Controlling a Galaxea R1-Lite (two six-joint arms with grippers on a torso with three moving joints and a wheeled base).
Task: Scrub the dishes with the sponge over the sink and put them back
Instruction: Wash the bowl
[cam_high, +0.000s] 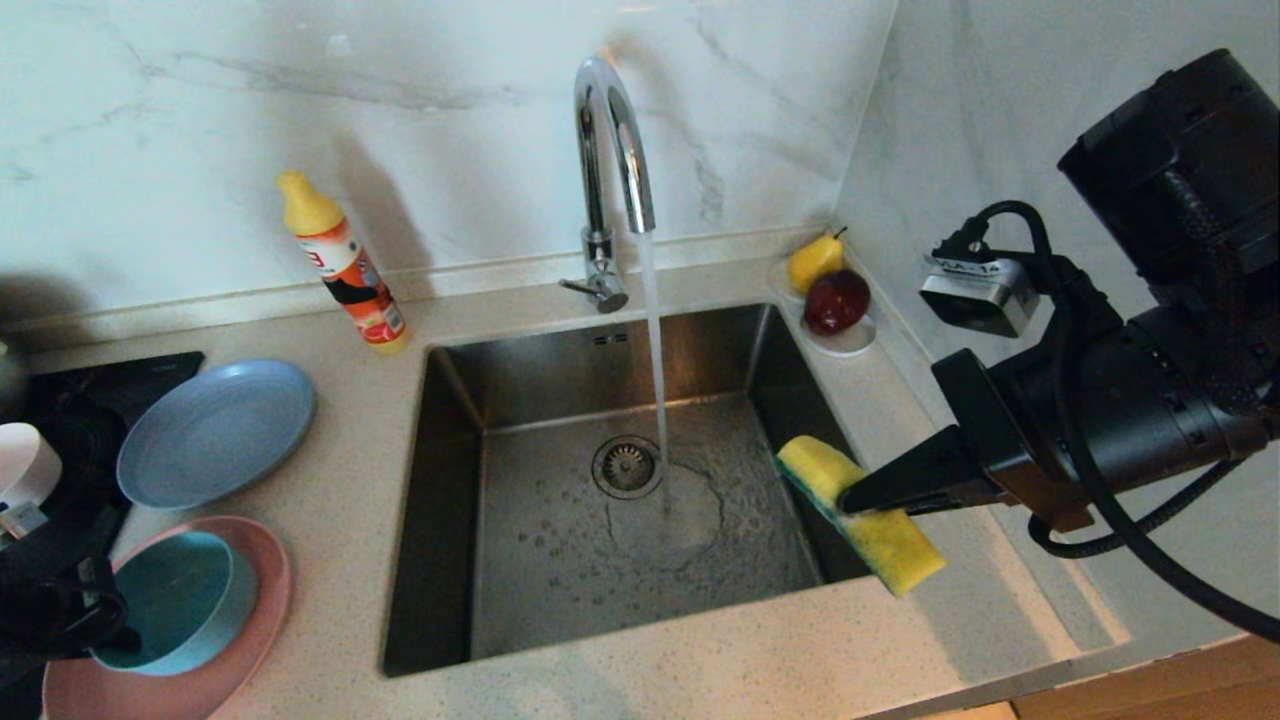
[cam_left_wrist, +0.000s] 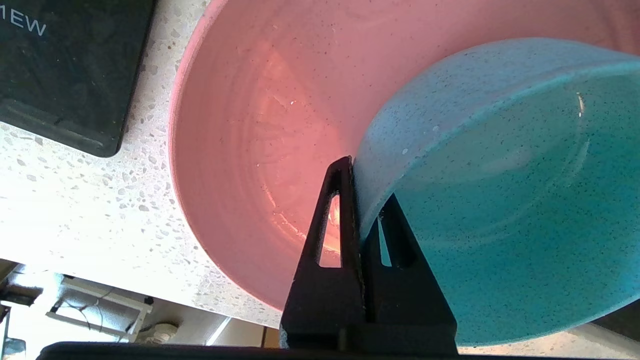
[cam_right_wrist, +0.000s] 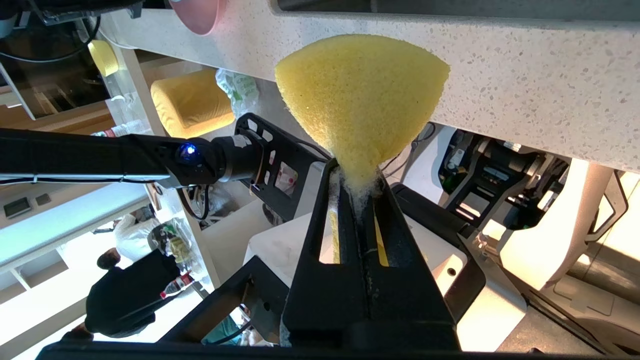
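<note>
The steel sink (cam_high: 500, 400) fills the middle of the counter. A teal bowl (cam_high: 180, 600) sits on a pink plate (cam_high: 265, 590) at the near left. My left gripper (cam_high: 112, 612) (cam_left_wrist: 365, 200) is shut on the teal bowl's (cam_left_wrist: 500, 175) rim, one finger outside the wall and one inside, above the pink plate (cam_left_wrist: 250, 125). A blue-grey plate (cam_high: 215, 430) lies behind them. My right gripper (cam_high: 850, 500) (cam_right_wrist: 357, 180) is shut on the yellow sponge (cam_high: 870, 520) (cam_right_wrist: 362, 95), held over the sink's right rim.
Water runs from the chrome faucet (cam_high: 610, 150) onto the basin floor by the drain (cam_high: 627, 466). An orange detergent bottle (cam_high: 345, 265) stands at the back left. A pear (cam_high: 815, 260) and an apple (cam_high: 838, 300) rest on a white saucer (cam_high: 855, 345) in the back right corner. A black hob (cam_high: 60, 400) lies far left.
</note>
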